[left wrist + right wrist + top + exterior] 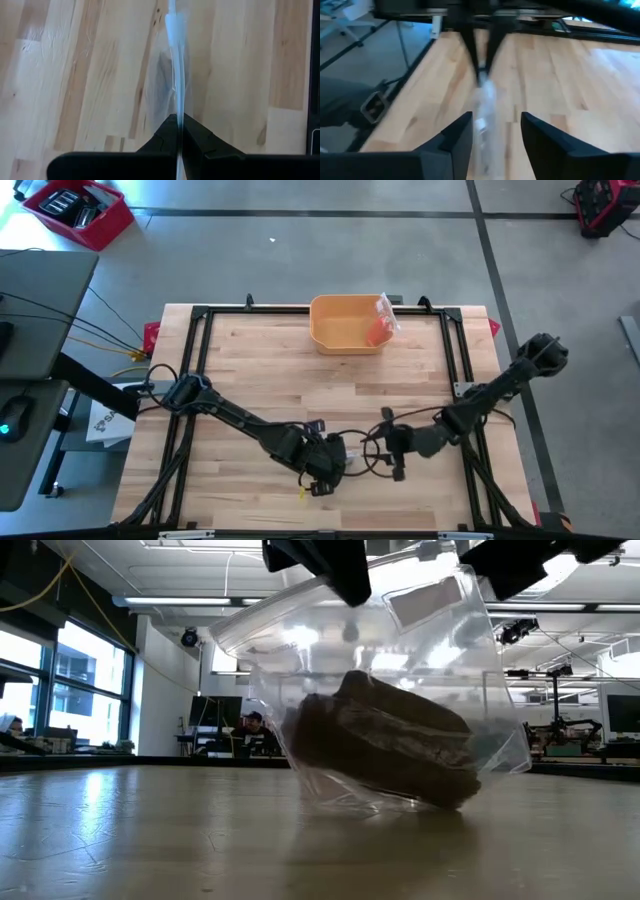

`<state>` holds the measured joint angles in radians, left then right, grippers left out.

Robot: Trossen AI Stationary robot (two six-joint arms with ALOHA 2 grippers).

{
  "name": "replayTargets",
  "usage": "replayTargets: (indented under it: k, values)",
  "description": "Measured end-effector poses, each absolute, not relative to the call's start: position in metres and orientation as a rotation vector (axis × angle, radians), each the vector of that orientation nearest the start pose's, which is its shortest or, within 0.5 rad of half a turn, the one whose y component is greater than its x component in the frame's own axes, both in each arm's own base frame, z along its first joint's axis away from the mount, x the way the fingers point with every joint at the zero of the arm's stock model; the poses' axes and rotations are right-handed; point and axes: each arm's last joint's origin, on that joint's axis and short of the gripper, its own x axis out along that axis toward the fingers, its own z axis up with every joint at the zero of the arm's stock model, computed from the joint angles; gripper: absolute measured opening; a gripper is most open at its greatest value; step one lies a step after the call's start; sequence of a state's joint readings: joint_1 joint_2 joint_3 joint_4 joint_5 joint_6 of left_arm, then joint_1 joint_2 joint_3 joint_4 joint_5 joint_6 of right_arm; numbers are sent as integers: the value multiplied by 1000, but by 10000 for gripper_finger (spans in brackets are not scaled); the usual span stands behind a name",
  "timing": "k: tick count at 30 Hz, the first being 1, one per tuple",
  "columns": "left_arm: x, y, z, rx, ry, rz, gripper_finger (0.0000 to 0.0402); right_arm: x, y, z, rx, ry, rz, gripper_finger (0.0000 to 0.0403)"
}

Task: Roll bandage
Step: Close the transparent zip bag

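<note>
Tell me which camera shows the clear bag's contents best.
The low view: the clear bag fills it, a dark roll visible inside. The left wrist view shows the bag's edge pinched in the left gripper and only a greyish shape inside; the right wrist view blurs it; the high view hides it between the arms.

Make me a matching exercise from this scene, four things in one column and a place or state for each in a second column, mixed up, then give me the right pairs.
Things:
1. left hand
2. right hand
3. clear plastic bag
4. yellow bin

Place or state:
A. at the table's far edge, with an orange packet in it
B. shut on the bag's top edge
C. open, fingers either side of the bag's edge
D. hanging at the table's near side, a dark roll inside

Pairs: 1-B, 2-C, 3-D, 4-A
</note>
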<state>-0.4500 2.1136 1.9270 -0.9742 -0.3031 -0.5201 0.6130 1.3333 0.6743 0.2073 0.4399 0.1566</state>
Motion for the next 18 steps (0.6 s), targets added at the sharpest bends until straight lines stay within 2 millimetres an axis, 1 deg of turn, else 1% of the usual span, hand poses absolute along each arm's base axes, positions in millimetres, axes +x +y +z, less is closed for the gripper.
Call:
replayTargets:
  k: [2, 4, 8, 10, 13, 14, 18]
  values:
    - [406, -186, 256, -38, 1062, 147, 0, 235, 140, 216, -60, 412, 143, 146]
    - [407, -187, 256, -32, 1055, 142, 0, 240, 136, 214, -38, 424, 189, 135]
    - [410, -188, 258, -26, 1021, 130, 0, 250, 134, 210, -34, 413, 260, 102]
    - [410, -188, 258, -24, 1014, 125, 0, 252, 136, 208, -59, 396, 277, 74]
    - [410, -188, 258, -23, 1015, 126, 0, 253, 139, 209, -71, 368, 293, 19]
    - [410, -188, 258, -26, 1014, 129, 0, 252, 140, 209, -81, 363, 293, 10]
    - [410, -187, 258, -16, 1002, 152, 5, 250, 143, 209, -91, 356, 239, 4]
